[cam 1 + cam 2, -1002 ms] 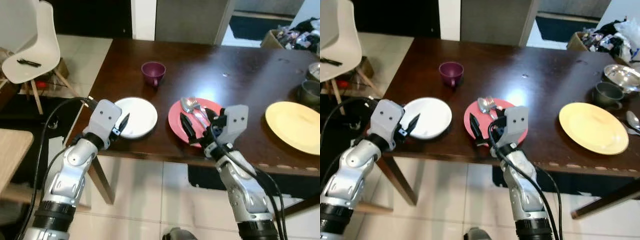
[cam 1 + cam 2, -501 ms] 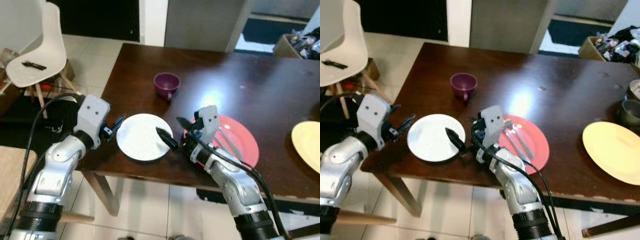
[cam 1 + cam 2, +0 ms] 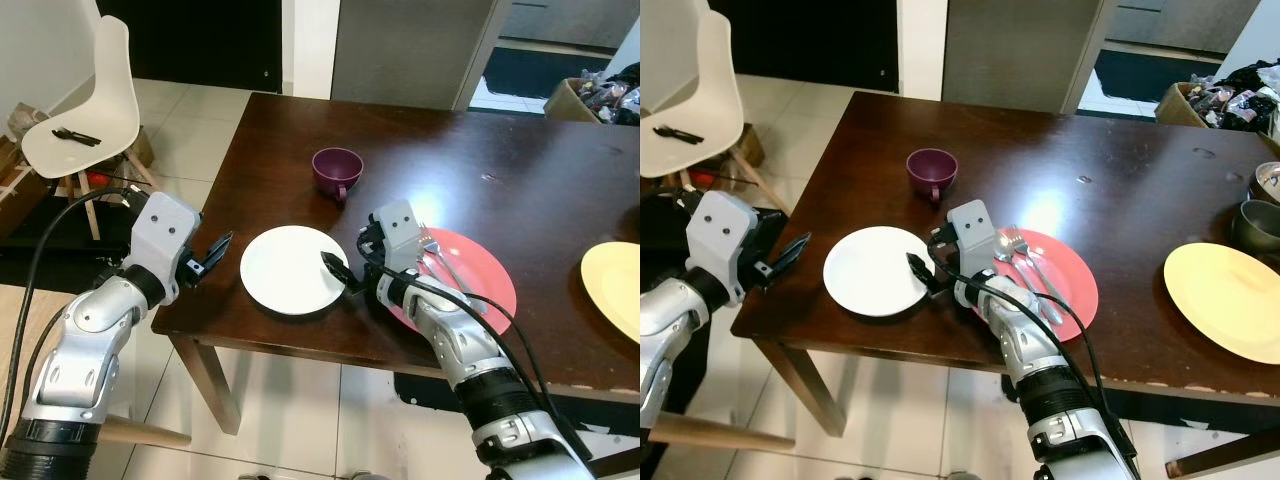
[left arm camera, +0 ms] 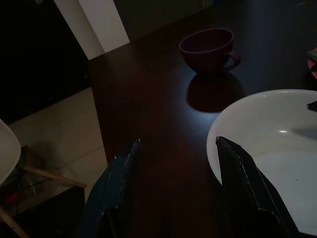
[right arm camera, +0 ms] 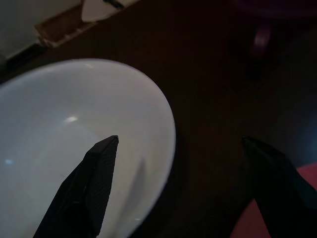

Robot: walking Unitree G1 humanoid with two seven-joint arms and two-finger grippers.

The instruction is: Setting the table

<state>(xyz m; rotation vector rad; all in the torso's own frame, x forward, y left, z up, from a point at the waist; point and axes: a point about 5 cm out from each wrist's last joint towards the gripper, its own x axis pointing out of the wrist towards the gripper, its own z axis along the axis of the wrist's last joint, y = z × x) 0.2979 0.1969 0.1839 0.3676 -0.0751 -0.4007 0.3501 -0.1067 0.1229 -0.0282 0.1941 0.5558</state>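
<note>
A white plate [image 3: 293,270] lies near the front left of the dark wooden table [image 3: 520,170]. My right gripper [image 3: 338,272] is open at the plate's right edge; in the right wrist view its two fingers [image 5: 91,183] straddle the rim of the white plate [image 5: 74,144]. My left gripper [image 3: 212,252] is open at the table's left edge, a short way left of the plate and not touching it. Right of the white plate sits a red plate [image 3: 480,300] holding a spoon and a fork [image 3: 440,262]. Behind stands a purple cup [image 3: 337,167].
A yellow plate [image 3: 615,290] lies at the far right, with a grey bowl [image 3: 1255,222] behind it. A white chair [image 3: 75,120] stands on the tiled floor to the left of the table. The table's front edge runs under my right arm.
The camera has shifted. My right gripper has moved left from the red plate to the white plate's right edge. My left gripper has drawn back from the plate's left rim.
</note>
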